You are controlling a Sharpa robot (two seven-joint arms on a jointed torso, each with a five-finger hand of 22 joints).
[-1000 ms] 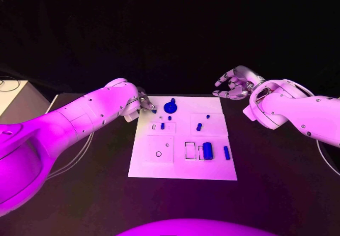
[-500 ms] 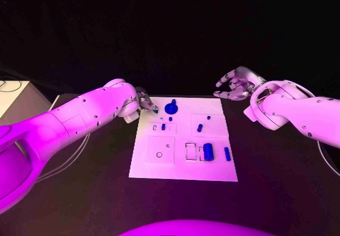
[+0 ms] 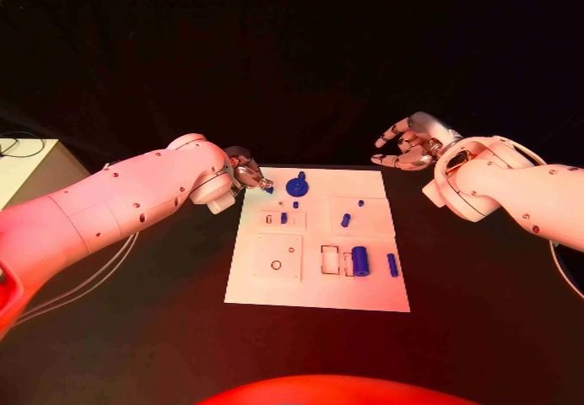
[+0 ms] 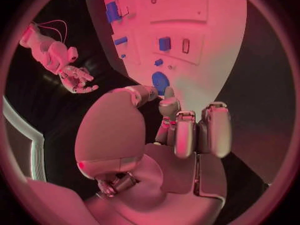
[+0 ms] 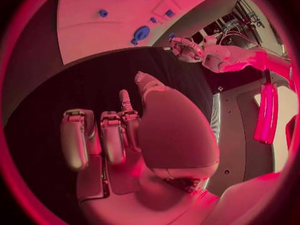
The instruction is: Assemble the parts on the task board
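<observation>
Note first the left hand. In the head view the left hand (image 3: 247, 176) is plainly visible past its wrist, its fingertips at the far left corner of the task board (image 3: 319, 287). A small blue bit sits at those tips. From the left wrist view the fingers (image 4: 187, 135) are curled in side by side with the thumb bent toward them, and nothing can be seen in them; whether they touch the board cannot be told.

The right hand (image 3: 410, 145) hangs off the board, just past its far right corner, above the black table (image 3: 487, 321). Its fingers are loosely curved and apart, and it holds nothing; the right wrist view shows the same, fingers (image 5: 112, 137) separate over dark tabletop.

On the board: the round blue part (image 3: 297, 186) lies near the far edge, just beside the left fingertips. Two small blue pegs (image 3: 344, 220) stand in the middle row. The large blue cylinder (image 3: 359, 261) and a thin blue bar (image 3: 392, 264) lie in the near-right area, well apart from both hands.
</observation>
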